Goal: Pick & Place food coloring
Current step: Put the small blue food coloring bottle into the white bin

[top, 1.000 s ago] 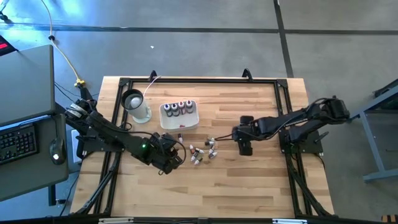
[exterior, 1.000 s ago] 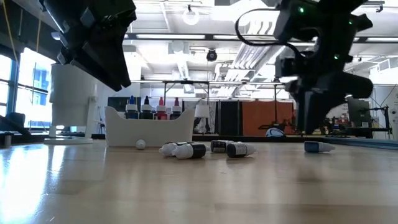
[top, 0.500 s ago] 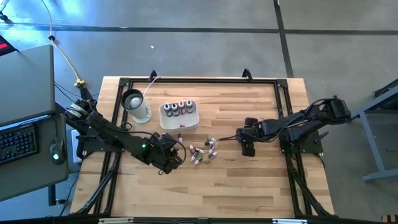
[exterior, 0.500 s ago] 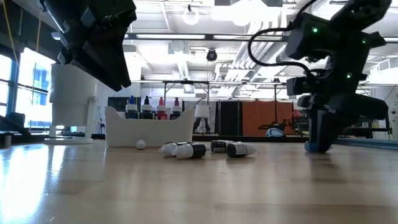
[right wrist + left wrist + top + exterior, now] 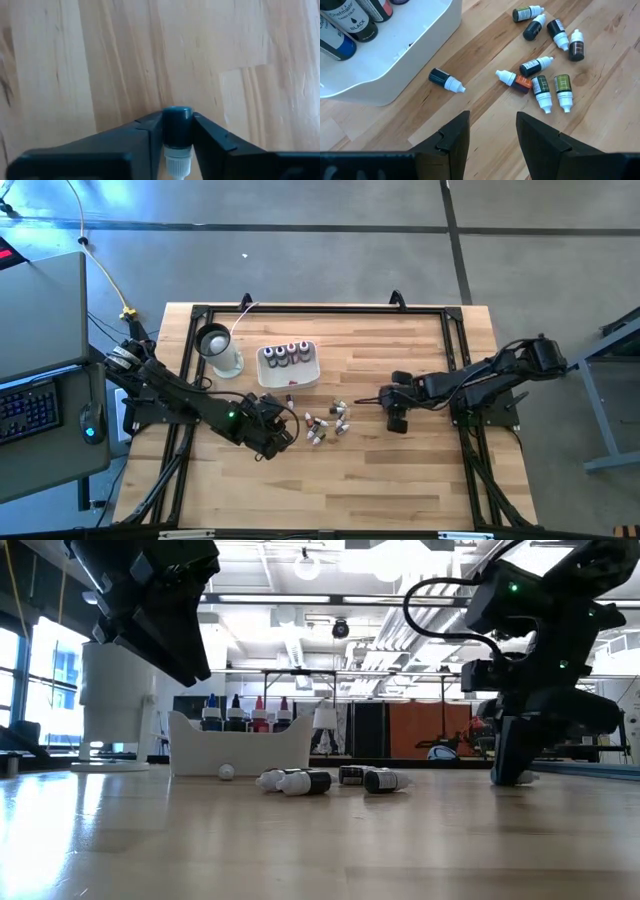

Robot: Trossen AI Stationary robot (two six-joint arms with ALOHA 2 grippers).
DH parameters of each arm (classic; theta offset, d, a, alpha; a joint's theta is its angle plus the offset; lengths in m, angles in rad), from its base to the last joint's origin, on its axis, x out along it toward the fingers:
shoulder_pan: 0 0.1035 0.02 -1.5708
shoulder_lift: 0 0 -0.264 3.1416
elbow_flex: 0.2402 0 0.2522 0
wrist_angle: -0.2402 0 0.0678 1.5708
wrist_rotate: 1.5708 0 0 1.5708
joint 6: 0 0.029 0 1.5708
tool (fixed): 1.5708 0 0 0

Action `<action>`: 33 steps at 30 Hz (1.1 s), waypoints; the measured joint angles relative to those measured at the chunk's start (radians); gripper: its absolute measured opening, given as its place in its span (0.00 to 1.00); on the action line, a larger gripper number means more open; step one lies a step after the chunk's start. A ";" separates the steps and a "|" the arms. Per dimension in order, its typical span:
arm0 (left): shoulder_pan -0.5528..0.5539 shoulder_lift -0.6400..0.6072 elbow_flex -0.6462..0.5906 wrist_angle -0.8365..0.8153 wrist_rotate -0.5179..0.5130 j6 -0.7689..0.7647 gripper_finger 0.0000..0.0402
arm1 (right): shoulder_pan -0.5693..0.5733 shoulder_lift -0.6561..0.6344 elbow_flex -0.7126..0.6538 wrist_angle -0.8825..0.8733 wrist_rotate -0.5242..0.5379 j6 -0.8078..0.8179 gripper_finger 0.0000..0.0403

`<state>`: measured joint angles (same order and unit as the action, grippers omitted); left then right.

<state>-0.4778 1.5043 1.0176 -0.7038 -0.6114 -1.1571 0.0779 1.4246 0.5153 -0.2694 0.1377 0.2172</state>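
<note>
Several food coloring bottles [image 5: 325,423] lie on their sides in a loose cluster [image 5: 545,70] at the table's middle. One more [image 5: 446,80] lies beside the white tray [image 5: 308,375], where several stand upright. My right gripper [image 5: 397,420] is down at the table to the right of the cluster. It is shut on a single dark-bodied, white-capped bottle [image 5: 177,117]. My left gripper [image 5: 492,132] hovers open to the left of the cluster, with nothing between its fingers. My right gripper pinches the bottle's dark body [image 5: 177,125] between its two fingers [image 5: 150,131], one on each side. The fingers come steeply from above and lie along the bottle. Its white cap [image 5: 178,162] points back toward the wrist. In the low view the fingertips [image 5: 512,775] reach the table top.
A white cup with a dark round top [image 5: 215,345] stands left of the tray. A black frame [image 5: 320,308] runs around the wooden table. Bare wood lies along the near edge and between the cluster and my right gripper.
My right gripper has come down onto the lone bottle at the right, which lay on the table. Its fingers, open before, have shut on the bottle's body. The cluster and my left gripper have kept still.
</note>
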 joint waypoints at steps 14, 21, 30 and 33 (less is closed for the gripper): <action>0.000 -0.017 0.001 -0.009 0.119 0.069 0.39 | -0.001 0.009 0.145 0.832 0.083 -0.158 0.19; -0.005 -0.086 0.071 -0.126 0.137 0.189 0.39 | -0.065 0.206 0.479 0.863 0.086 -0.353 0.19; -0.035 -0.195 0.097 -0.285 0.011 0.210 0.39 | -0.152 0.648 0.774 0.762 0.130 -0.286 0.19; -0.040 -0.201 0.096 -0.351 -0.018 0.200 0.39 | -0.180 0.731 0.830 0.755 0.146 -0.256 0.19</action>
<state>-0.5178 1.3033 1.1132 -1.0550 -0.6298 -0.9570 -0.1018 2.1552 1.3458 0.4855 0.2840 -0.0386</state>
